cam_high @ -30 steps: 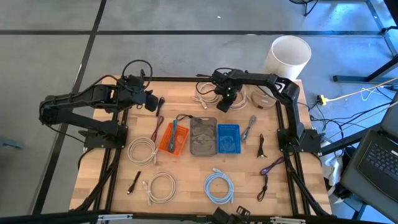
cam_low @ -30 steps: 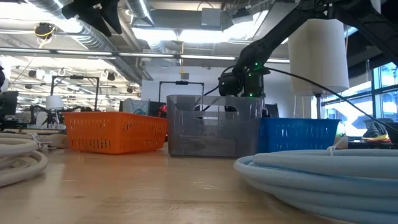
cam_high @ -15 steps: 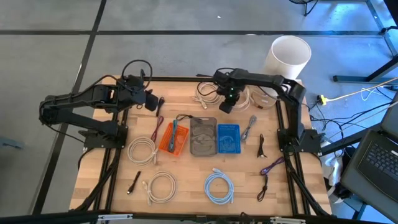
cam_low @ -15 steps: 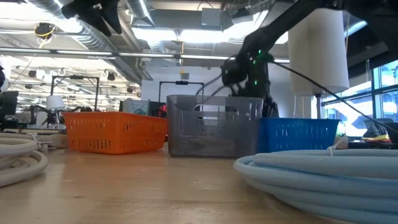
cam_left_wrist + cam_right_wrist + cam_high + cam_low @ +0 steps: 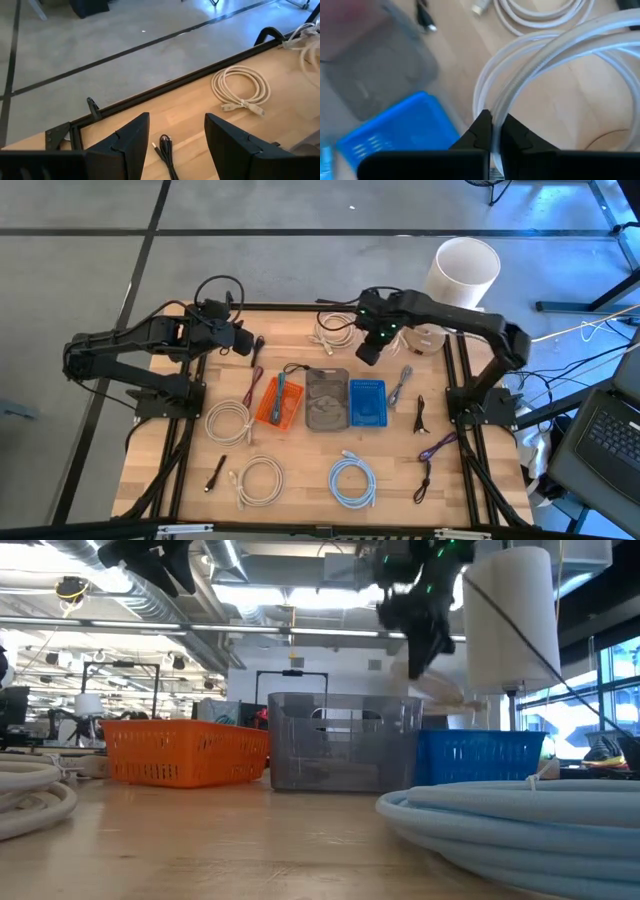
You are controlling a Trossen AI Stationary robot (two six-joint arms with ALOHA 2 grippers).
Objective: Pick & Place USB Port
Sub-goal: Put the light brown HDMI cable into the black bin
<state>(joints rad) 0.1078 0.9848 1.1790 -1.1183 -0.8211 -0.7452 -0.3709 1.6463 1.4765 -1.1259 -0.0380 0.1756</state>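
The right pincer (image 5: 368, 352) is clamped on a translucent white cable loop (image 5: 540, 80), lifted just beyond the blue plastic basket (image 5: 367, 402), which lies nearer.

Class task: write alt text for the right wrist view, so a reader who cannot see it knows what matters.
The right gripper has its jaws shut on a loop of white cable, held above the wooden table. Beyond it, blurred, are a blue basket and a grey basket, with another white cable coil lying on the table.
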